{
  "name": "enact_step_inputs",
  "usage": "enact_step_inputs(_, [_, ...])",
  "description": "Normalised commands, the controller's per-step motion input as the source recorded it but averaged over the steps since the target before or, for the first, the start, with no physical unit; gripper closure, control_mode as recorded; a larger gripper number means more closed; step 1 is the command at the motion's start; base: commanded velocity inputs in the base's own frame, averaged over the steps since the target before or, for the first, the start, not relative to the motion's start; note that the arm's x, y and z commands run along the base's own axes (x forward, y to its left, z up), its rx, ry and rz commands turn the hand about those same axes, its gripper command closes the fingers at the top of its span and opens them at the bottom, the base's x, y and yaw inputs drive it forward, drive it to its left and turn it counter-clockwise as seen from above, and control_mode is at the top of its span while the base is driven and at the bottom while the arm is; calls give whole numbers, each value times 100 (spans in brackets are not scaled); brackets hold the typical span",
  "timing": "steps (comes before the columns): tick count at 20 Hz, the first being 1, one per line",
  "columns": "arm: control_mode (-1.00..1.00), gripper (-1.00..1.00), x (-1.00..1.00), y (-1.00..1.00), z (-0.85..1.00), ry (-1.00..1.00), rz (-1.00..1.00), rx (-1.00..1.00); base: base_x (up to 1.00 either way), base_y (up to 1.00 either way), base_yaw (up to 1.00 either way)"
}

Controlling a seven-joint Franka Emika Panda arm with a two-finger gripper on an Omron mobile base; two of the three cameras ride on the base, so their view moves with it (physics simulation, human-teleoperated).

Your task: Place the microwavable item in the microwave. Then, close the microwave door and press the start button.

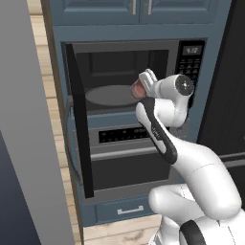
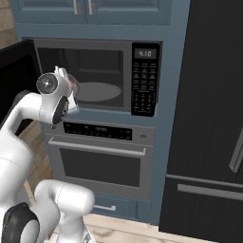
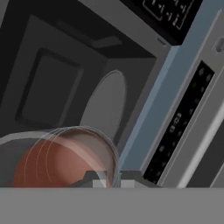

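end effector [image 1: 143, 83] clamped on the glass tumbler [image 1: 137, 88], poised at the microwave [image 1: 127, 76] mouth; the turntable [image 1: 109, 95] lies just beyond and below, tumbler tipped sideways.

Glossy white rounded arm [image 1: 191, 162] with dark joints.
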Motion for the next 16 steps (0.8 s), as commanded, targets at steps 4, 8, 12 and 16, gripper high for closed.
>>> enact_step_inputs(4, [-100,100,23,0,-8,8,3,0,0,0,0])
enact_step_inputs(8, [-100,100,13,0,-16,16,6,0,0,0,0])
enact_step_inputs(12, [-100,100,1,0,-22,15,6,0,0,0,0])
enact_step_inputs(16, [-100,100,0,0,-40,19,6,0,0,0,0])
